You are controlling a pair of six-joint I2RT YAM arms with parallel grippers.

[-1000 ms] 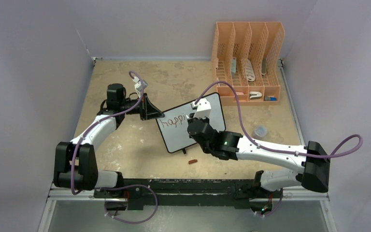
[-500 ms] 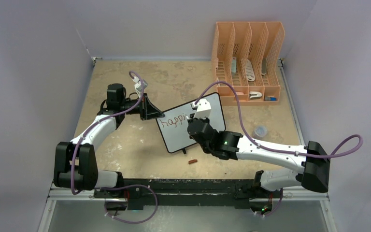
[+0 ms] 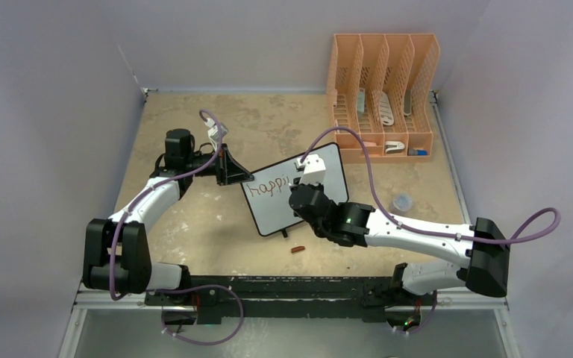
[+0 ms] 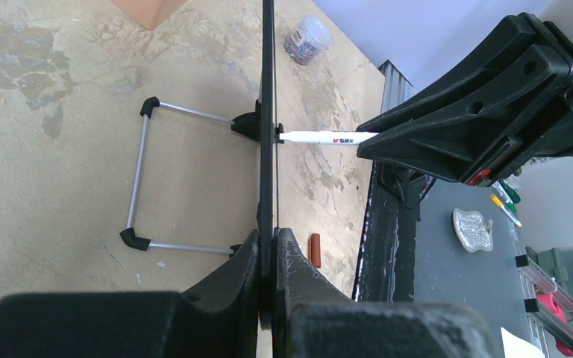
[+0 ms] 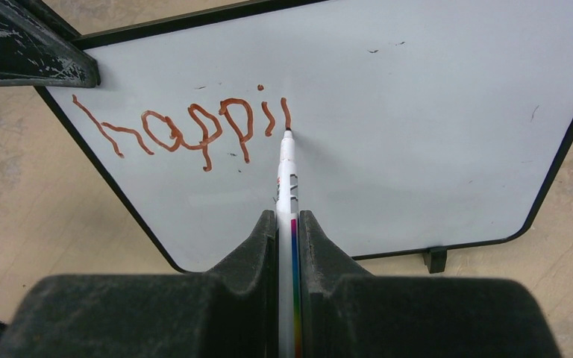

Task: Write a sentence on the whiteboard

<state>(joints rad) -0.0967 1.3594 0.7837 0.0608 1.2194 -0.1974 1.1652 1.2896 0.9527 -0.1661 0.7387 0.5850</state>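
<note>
The whiteboard (image 3: 295, 190) stands near the middle of the top view, propped at an angle on the desk (image 3: 194, 224), its upper right corner close to the peach file rack (image 3: 382, 97) in the upper right of the frame. In the right wrist view the board fills most of the picture, and red-brown lettering (image 5: 186, 127) runs across its upper left part: "happi", then one short upright stroke. The rest of the white face bears only a few faint specks.

A white marker (image 5: 286, 186) has its tip against the board at the foot of that last stroke. The right pincer (image 5: 288, 224) is pressed together on the marker's barrel, one finger on each side.

The left pincer (image 4: 267, 253) is clamped on the board's left edge; in the left wrist view the board shows edge-on as a thin black line between its two fingers. Behind the board, a wire stand (image 4: 138, 183) with black corner feet rests on the desk.

A small red-brown cylinder (image 3: 297, 250) lies on the desk just below the board's lower edge. A small clear jar (image 3: 401, 203) sits to the right, below the rack.
</note>
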